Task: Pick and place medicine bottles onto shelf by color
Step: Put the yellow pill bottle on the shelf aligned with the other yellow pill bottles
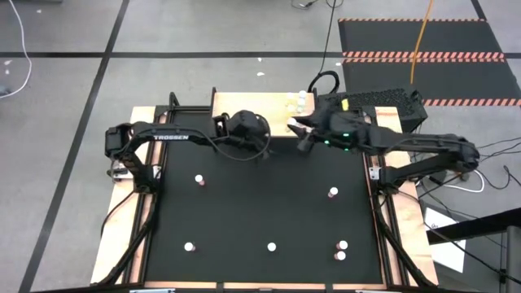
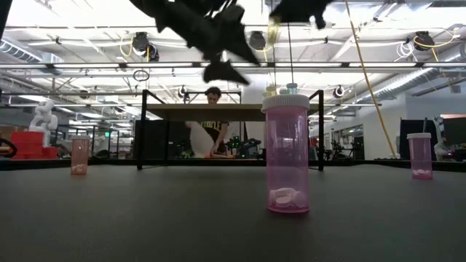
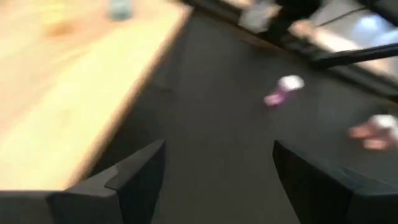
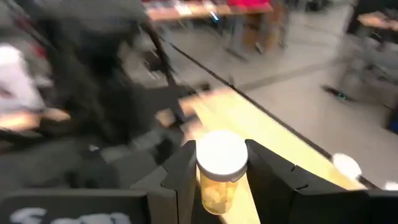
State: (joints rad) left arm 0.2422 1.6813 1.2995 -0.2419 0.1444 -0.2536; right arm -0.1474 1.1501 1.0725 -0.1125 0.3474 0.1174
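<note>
Right fingers (image 4: pixel 221 180) clamped on a yellow bottle (image 4: pixel 219 171) over the shelf (image 1: pixel 244 110). Left fingers (image 3: pixel 214 180) spread wide, holding nothing. Nearest pink bottle (image 2: pixel 287 153) on the mat, few white pills inside.

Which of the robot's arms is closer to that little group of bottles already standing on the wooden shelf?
The right. Its gripper, holding a yellow bottle, is just beside the bottles on the shelf. The left gripper hangs open farther off, over the mat's edge.

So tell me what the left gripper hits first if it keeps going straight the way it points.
Probably the black mat: the left gripper is open and empty, aimed down at bare mat beside the shelf. A pink bottle lies farther on, off-line; depth is unclear.
</note>
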